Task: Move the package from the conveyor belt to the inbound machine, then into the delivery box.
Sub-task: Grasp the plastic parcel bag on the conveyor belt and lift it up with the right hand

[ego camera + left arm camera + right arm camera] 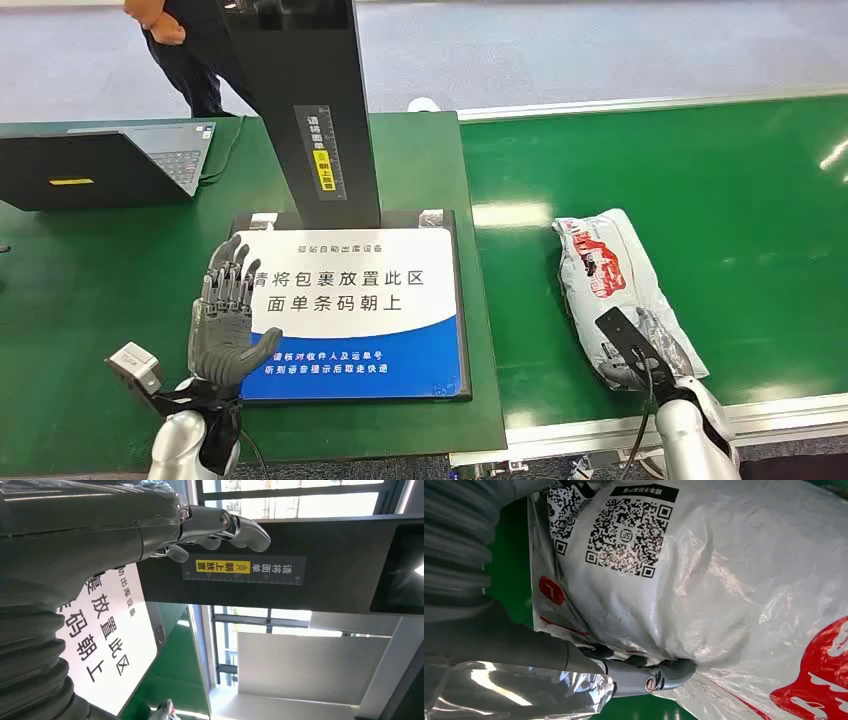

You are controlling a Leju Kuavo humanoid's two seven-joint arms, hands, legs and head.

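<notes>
So the pickup step is what's in hand here, going by the layout. The package, a grey plastic mailer with red print, is lying on the green conveyor belt, near its front edge. The right robot hand is pressed onto the near end of it; in the right wrist view the thumb is seen tucked against the bag's underside fold, so a hold on the bag looks to be taken, though a full grasp can't be confirmed and nothing is lifted yet.

The left robot hand is held flat and spread wide, holding nothing, over the left edge of the inbound machine's white-and-blue pad.

Next, a lift and a leftward carry onto that pad would be called for, label side up probably. The belt's raised rail and the pad's black rim have to be cleared, and the black scanner column sits at the pad's back. Open room is left on the pad's right half. A laptop is parked far left on the counter.
</notes>
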